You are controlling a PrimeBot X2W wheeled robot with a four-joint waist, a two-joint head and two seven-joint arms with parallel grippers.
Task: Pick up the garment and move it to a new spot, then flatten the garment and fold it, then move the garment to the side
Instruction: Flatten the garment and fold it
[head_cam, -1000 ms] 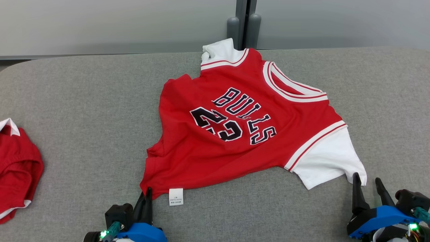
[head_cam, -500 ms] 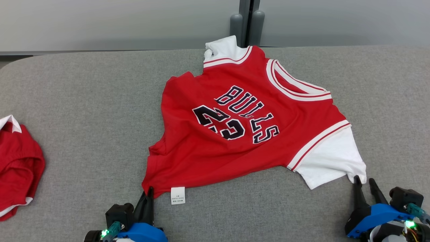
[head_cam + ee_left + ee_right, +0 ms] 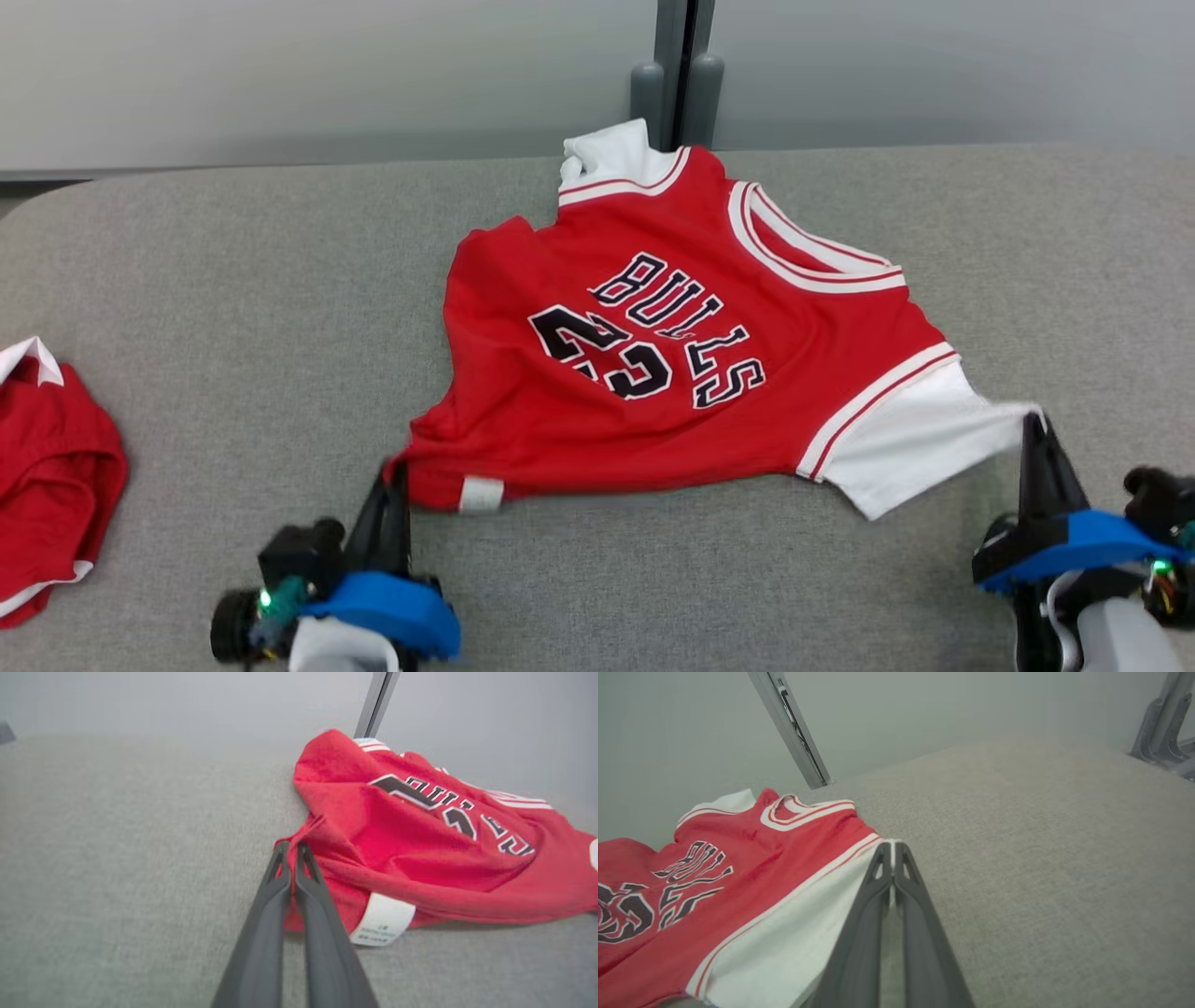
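The garment is a red jersey with white sleeves and dark lettering, spread on the grey table. My left gripper is shut on its red bottom corner, lifted a little off the cloth surface; the left wrist view shows the red hem pinched at the gripper, with a white label hanging beside. My right gripper is shut on the edge of the white sleeve, which is pulled taut toward it. In the right wrist view the white cloth runs up to the closed gripper.
A second red garment lies at the table's left edge. Behind the table stand a pale wall and a grey post. Bare grey cloth surface stretches left and right of the jersey, and a metal frame stands off the far right.
My right gripper closed on the white sleeve edge and pulled it up and outward. My left gripper raised the red corner, so the near hem and label lifted off the table.
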